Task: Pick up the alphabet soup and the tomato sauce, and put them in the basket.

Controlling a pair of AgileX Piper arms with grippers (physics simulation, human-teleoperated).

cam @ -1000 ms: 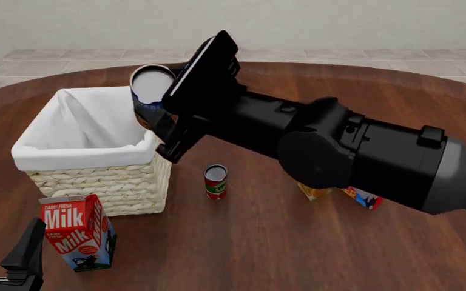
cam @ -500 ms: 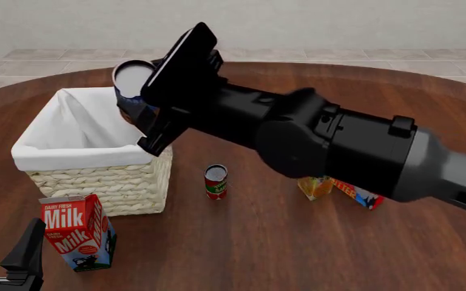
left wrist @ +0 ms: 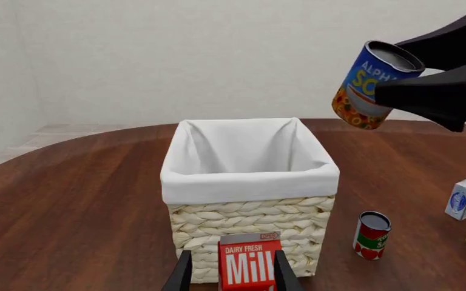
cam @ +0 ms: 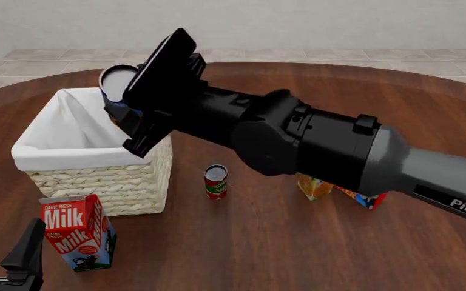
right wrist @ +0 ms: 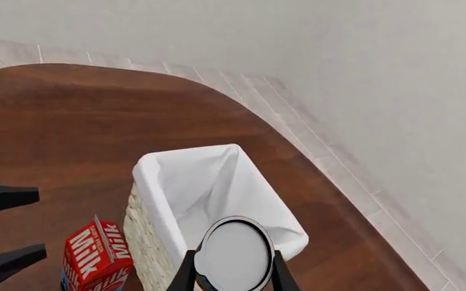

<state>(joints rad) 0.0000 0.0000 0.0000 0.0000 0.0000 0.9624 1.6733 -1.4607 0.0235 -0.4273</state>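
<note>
Nearest me, my left fingers (cam: 6,254) sit spread by the one red milk carton (cam: 77,231). One red-and-green tomato sauce can (cam: 215,181) stands alone on open brown surface (cam: 241,248). Beyond, my right fingers (left wrist: 427,91) pinch the single blue-and-orange alphabet soup can (left wrist: 368,85) above the cream wicker basket's (cam: 95,176) right rim, its label half hidden.

Blue-and-orange cylindrical soup can (left wrist: 371,85); red-and-green cylindrical sauce can (cam: 215,182); cream woven wicker basket (cam: 95,182), white liner; red-white milk carton (cam: 77,231).
</note>
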